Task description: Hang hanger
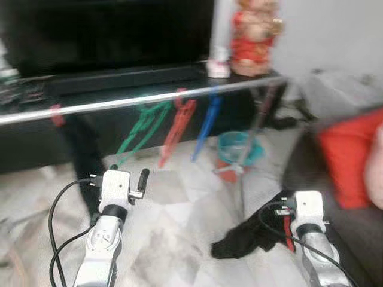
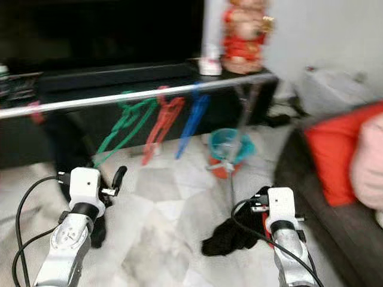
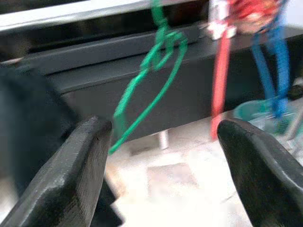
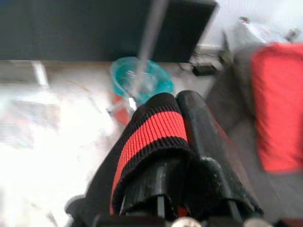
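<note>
No readable text, label, brand, number or sign anywhere: too blurred to make out lettering on the red figurine (image 1: 256, 34), hangers or the dark cabinet.

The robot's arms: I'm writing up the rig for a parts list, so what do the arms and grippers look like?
Both arms are silver metal tubes ending in white, boxy wrist housings above black collars. Loose black cables loop from each wrist down along the arm. The left gripper and the right gripper each have two long, rounded, matte black fingers. No markings can be made out.
</note>
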You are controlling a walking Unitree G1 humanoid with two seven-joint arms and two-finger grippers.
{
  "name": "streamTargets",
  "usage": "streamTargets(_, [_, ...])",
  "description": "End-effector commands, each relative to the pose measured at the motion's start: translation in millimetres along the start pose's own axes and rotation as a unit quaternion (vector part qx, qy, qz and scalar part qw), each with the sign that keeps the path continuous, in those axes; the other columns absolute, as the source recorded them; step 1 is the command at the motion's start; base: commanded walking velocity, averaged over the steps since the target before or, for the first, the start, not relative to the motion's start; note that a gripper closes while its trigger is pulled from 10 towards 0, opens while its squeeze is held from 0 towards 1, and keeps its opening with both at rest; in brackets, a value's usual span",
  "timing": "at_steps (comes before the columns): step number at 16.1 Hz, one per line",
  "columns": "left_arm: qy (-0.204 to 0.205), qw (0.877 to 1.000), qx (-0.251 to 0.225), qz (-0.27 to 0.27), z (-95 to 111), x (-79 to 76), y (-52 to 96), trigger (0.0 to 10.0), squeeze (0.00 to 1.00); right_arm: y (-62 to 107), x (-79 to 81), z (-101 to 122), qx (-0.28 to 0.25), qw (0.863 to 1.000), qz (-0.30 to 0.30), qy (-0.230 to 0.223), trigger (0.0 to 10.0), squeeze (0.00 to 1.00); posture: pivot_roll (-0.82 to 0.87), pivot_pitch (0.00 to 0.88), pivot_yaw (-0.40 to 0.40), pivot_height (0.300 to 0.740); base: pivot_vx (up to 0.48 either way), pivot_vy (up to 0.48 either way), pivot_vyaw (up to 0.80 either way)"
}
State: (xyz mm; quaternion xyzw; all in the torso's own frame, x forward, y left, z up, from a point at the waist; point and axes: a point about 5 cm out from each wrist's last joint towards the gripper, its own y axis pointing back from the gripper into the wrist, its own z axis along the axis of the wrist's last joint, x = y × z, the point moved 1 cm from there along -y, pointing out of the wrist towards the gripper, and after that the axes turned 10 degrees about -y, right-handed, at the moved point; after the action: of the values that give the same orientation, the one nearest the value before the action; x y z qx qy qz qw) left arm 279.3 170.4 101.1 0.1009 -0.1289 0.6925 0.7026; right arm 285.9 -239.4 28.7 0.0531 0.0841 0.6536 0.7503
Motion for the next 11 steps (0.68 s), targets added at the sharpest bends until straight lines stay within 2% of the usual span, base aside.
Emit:
streamTargets(1, [-0.002, 1.000, 0.003, -0.008, 3, -3.3, -0.5, 10.0, 0.00, -1.3, -5.8, 5, -0.010, 1.000, -0.007, -0.003, 10.0, 0.00, 0.10, 0.000, -0.051, 0.740, 0.000, 0.000, 0.00])
streamTargets(3, [-0.001, 1.000, 0.006, -0.010, -1, -2.0, -1.1, 10.0, 0.00, -2.5, -4.0, 6, -0.010, 1.000, -0.005, -0.004, 10.0, 0.00, 0.10, 0.000, -0.052, 0.740, 0.000, 0.000, 0.00])
streamTargets(11, [-0.002, 0.999, 0.034, -0.024, -24, -0.9, -5.6, 10.0, 0.00, -1.1, -0.9, 1, -0.002, 1.000, -0.003, 0.004, 10.0, 0.00, 0.10, 0.000, -0.046, 0.740, 0.336, 0.000, 0.00])
